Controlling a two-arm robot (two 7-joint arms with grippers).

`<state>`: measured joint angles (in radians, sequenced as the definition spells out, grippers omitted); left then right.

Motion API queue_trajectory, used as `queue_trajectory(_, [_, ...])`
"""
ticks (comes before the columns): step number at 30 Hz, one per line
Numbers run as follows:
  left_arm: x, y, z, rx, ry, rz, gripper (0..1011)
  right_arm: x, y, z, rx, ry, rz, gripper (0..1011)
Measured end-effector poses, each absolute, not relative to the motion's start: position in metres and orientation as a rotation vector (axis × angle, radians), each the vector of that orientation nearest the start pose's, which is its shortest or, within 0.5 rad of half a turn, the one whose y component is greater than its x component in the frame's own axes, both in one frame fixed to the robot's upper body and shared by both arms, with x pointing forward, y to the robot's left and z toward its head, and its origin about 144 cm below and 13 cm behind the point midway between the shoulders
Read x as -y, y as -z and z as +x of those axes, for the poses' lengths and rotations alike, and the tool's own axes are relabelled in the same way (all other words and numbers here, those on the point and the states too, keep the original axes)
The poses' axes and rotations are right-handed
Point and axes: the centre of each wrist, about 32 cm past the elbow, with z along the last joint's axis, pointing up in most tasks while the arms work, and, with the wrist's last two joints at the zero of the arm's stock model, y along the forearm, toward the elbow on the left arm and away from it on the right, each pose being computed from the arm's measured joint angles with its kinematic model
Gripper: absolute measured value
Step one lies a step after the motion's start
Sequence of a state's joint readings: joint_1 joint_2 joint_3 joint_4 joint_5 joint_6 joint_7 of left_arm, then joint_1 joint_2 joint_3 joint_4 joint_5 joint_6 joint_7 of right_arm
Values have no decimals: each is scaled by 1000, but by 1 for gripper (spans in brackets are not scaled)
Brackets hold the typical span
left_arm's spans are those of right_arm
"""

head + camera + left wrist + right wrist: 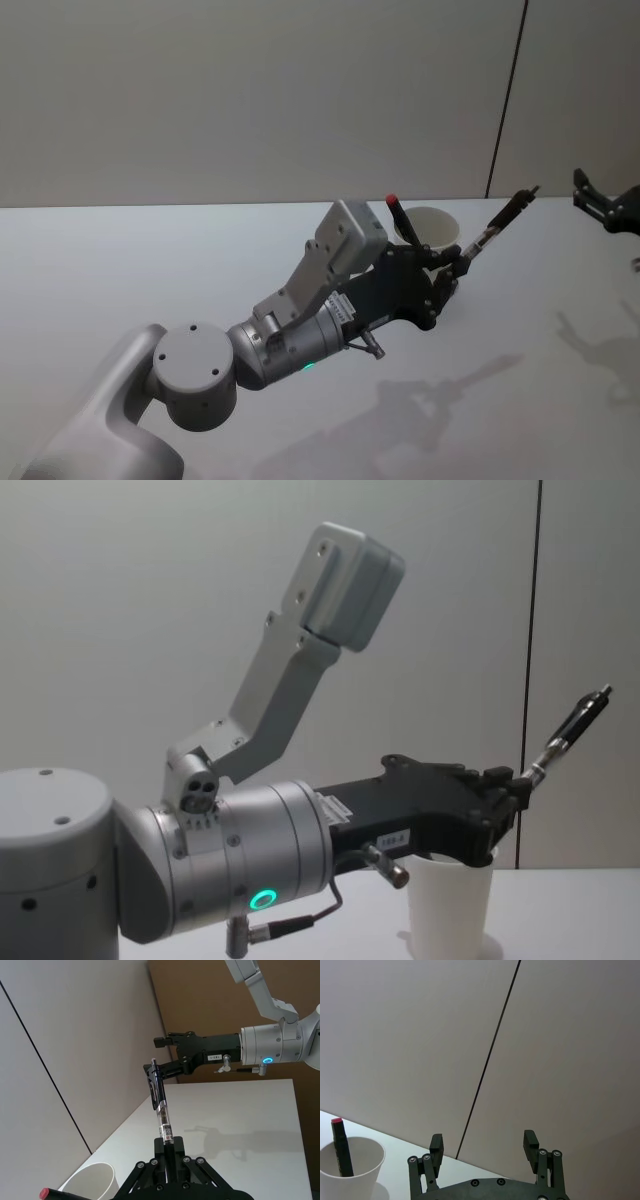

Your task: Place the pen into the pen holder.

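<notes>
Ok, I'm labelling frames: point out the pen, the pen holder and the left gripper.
pen (161,1105), left wrist view, middle of barrel.
pen holder (362,1177), right wrist view, outer wall.
left gripper (168,1146), left wrist view, between fingertips, shut on the pen.

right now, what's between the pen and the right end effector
Nothing. In the head view, the stretch from the pen, held in the left end effector, to the open right end effector shows bare table and wall.

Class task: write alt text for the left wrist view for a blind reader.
The left gripper clamps a pen, its free end raised over the white table. A white pen holder with a red-capped marker in it stands close by; the open right gripper hangs beyond.
</notes>
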<state>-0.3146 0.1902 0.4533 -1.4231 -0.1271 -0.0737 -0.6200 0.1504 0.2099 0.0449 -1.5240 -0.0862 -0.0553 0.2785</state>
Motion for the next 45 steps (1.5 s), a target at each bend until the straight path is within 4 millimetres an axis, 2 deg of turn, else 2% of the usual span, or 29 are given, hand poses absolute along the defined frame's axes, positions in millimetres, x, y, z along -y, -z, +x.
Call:
queue_trajectory(15, [-153,-1184,521,216,-532,54,114,318,-1194,493,247,1317,-104,1002])
queue_trajectory(34, [-153,-1184,521,216,-530,54,114,358,-1198,467,-2,1240,-54,1002])
queue_trajectory(45, [-153,-1184,521,216,-530,54,114,369,-1199,450,-129,1182,-44,1002])
